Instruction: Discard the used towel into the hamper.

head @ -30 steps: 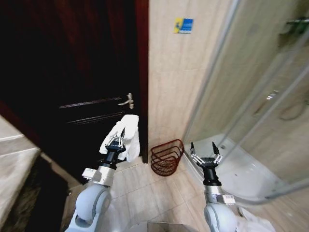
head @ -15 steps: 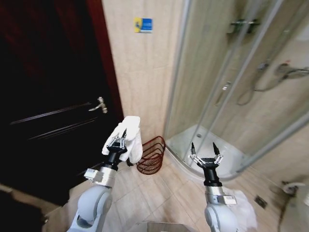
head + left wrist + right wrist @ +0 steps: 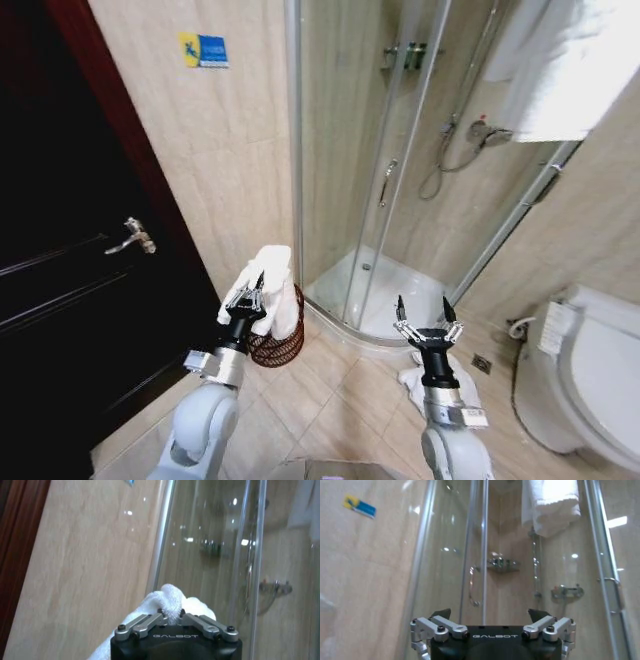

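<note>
- Since a second ago the camera has swung right; the door slid off left, the shower came centre.
- Left tool [image 3: 243, 299] clamps the towel [image 3: 272, 283], raised just above the hamper [image 3: 277, 343].
- Soft, light, floppy cloth; a bunched fold grips best.
- Right tool [image 3: 424, 325], at 4 o'clock, stands apart, empty.
- Shower glass [image 3: 350, 150] is close behind.

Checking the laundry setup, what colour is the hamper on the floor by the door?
Reddish-brown wire; the hamper shows best in the head view, partly behind the towel.
</note>
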You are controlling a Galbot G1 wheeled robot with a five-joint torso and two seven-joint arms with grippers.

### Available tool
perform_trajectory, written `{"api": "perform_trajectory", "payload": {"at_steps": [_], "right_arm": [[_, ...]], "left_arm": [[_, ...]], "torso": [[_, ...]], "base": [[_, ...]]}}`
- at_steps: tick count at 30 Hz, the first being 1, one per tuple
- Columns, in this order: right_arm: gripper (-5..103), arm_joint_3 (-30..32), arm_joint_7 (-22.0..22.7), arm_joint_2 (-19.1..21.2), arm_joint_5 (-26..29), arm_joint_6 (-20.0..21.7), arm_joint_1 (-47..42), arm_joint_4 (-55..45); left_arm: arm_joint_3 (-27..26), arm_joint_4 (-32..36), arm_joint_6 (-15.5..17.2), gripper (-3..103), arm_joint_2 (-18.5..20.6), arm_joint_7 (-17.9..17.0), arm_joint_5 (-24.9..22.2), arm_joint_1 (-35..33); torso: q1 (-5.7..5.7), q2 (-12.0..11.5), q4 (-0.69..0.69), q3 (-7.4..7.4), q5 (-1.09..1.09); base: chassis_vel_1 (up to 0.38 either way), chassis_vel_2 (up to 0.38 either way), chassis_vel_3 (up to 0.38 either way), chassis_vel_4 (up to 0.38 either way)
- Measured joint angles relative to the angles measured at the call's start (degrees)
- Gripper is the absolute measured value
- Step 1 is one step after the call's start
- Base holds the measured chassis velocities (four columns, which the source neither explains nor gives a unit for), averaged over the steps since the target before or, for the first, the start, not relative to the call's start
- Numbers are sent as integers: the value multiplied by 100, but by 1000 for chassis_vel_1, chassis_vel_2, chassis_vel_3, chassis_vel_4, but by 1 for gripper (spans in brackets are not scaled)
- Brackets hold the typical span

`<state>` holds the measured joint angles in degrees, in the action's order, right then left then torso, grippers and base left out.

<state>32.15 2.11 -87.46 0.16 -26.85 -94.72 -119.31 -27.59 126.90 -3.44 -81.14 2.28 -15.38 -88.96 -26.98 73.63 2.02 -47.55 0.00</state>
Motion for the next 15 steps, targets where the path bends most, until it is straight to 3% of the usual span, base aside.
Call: {"api": "perform_trajectory", "payload": {"at_steps": [5, 15], "right_arm": [[100, -23, 176, -151, -197, 9, 89, 77], [100, 30, 25, -86, -27, -129, -49, 40]], "left_arm": [[201, -767, -148, 4, 311, -68, -24, 291], [410, -1521, -153, 4, 842, -244, -117, 938]], "torso": [[-1, 0, -2, -1, -1], [-1, 0, -3, 0, 0]], "base": [[0, 0, 0, 0], [0, 0, 0, 0]]}}
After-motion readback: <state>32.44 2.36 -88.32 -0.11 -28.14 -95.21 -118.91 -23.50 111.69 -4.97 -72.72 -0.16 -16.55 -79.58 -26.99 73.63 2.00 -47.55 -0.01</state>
